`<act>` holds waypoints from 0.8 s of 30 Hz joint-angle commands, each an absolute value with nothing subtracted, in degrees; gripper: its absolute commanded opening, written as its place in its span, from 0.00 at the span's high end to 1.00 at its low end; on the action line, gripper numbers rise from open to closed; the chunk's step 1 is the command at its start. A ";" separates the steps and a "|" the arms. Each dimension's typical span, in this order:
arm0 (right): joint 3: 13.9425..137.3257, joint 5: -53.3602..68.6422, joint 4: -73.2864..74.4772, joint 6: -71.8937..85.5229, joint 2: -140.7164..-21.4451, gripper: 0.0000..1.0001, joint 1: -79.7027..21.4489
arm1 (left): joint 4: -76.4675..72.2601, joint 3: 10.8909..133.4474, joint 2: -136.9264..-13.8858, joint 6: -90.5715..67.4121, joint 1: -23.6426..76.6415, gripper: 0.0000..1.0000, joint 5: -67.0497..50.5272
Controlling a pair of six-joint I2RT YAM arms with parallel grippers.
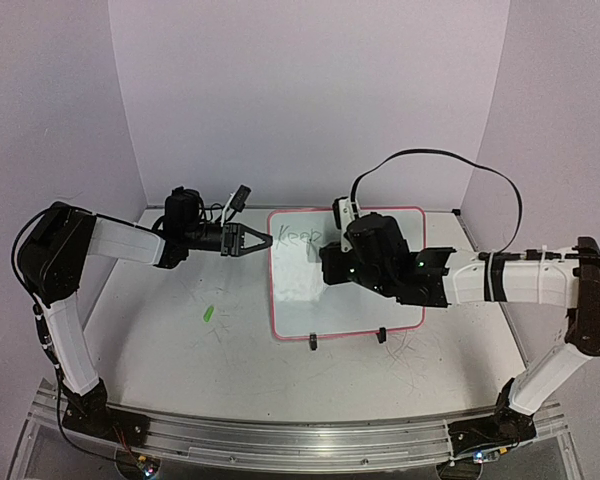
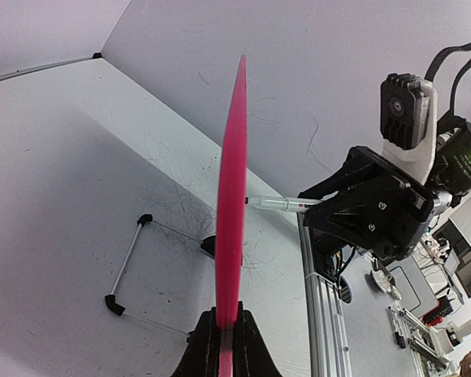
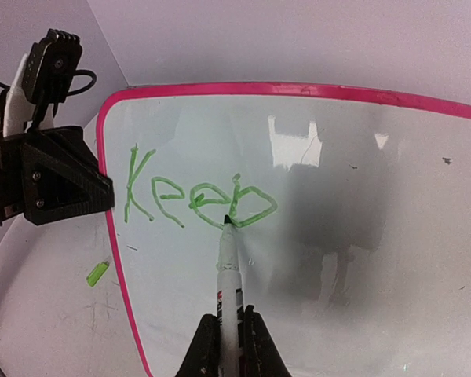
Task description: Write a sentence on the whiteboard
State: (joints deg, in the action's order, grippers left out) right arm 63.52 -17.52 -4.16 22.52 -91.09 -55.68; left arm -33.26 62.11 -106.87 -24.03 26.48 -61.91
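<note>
Left arm [image 1: 120, 240] and right arm [image 1: 520, 280]: white link shells, black joint housings. Black bases [image 1: 85, 405] bolt to an aluminium rail [image 1: 280, 435]. Left gripper [image 1: 267, 240] and right gripper [image 2: 304, 207]: black, wedge-shaped fingers with recessed screws. Each wrist carries a black camera [image 2: 402, 110] on a white bracket [image 2: 420, 153]. Right arm fittings: one black looped cable [image 1: 450, 155], white cable ties [image 1: 492, 275], green indicator lights [image 1: 417, 263].
</note>
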 commanded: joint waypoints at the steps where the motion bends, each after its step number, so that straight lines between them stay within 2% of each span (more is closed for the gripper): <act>1: 65.22 -19.51 -4.83 21.74 -91.80 1.00 -54.96 | -35.13 61.97 -103.55 -23.78 26.98 1.00 -65.07; 10: 57.67 -14.76 -9.67 16.82 -78.53 1.00 -54.92 | -34.53 62.25 -102.34 -25.49 27.09 1.00 -63.11; 24: 55.65 -16.51 -9.93 15.21 -76.16 1.00 -54.79 | -31.67 58.58 -99.38 -20.83 27.16 1.00 -57.64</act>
State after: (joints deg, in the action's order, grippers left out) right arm 55.29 -15.38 -8.35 16.51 -77.06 -55.00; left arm -31.48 59.25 -102.89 -22.28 27.20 -59.11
